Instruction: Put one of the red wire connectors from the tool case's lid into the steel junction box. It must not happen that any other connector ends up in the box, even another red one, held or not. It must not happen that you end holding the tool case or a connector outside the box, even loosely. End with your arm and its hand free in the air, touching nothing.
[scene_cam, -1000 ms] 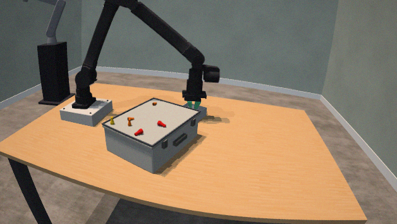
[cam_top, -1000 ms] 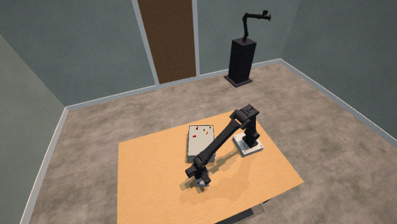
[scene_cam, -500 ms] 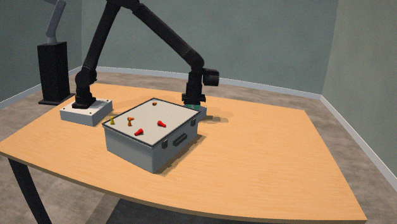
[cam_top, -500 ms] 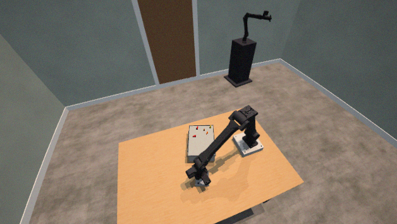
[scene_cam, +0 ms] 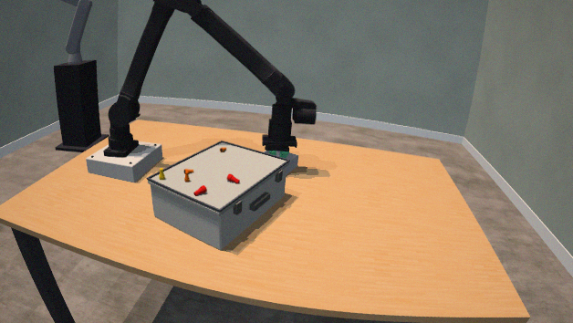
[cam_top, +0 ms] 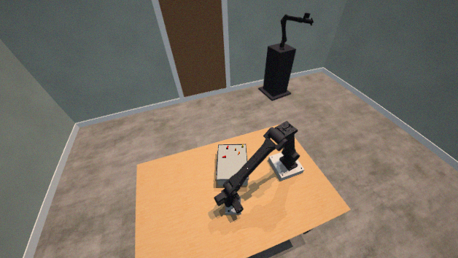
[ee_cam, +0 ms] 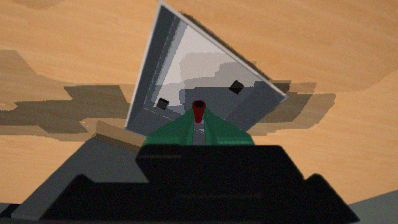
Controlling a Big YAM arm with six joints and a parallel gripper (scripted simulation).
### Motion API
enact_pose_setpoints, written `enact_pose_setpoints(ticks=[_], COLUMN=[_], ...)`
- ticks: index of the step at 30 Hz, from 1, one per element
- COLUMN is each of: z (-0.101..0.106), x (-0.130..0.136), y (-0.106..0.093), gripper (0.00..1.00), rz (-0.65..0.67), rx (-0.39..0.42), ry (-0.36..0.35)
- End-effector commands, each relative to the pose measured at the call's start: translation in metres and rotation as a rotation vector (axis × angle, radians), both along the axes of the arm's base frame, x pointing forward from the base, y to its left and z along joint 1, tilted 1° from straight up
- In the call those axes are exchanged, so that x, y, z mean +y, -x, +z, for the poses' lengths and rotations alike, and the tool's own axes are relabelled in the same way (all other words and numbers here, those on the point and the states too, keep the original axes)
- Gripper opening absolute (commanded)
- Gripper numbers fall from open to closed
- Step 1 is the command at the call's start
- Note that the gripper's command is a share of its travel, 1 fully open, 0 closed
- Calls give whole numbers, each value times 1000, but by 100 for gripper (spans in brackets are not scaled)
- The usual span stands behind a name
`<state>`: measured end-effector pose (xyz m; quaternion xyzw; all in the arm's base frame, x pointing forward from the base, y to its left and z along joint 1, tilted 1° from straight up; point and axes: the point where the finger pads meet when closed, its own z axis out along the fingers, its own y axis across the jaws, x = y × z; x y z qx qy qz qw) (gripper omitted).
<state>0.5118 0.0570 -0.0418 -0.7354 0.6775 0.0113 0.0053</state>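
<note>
My gripper (ee_cam: 198, 111) (scene_cam: 277, 153) (cam_top: 230, 208) has green fingers and is shut on a red wire connector (ee_cam: 198, 109), which points down between them. It hangs low over the open steel junction box (ee_cam: 200, 75) (scene_cam: 292, 161) (cam_top: 230, 210), which sits on the table just behind the tool case. The grey tool case (scene_cam: 219, 192) (cam_top: 230, 164) is closed; on its lid lie two red connectors (scene_cam: 200, 190) (scene_cam: 233, 178), two orange ones (scene_cam: 187, 174) (scene_cam: 223, 149) and a yellow one (scene_cam: 161, 173).
The arm's white base block (scene_cam: 124, 161) (cam_top: 286, 167) stands on the wooden table (scene_cam: 365, 205) beside the case. A black pedestal (cam_top: 278, 69) (scene_cam: 78, 105) with another arm stands on the floor beyond the table.
</note>
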Motion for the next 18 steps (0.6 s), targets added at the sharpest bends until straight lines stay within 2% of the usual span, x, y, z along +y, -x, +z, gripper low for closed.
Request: enact_pose_setpoints(ticks=[1,2,3,18], z=[-7,-7,-7,-6], x=[4,4,4,4], y=[1,1,1,0], gripper=[10,10,29,29], rz=[-3,-3,-3,-3], rx=[-2,-2,-2,-3], ry=[2,2,2,2])
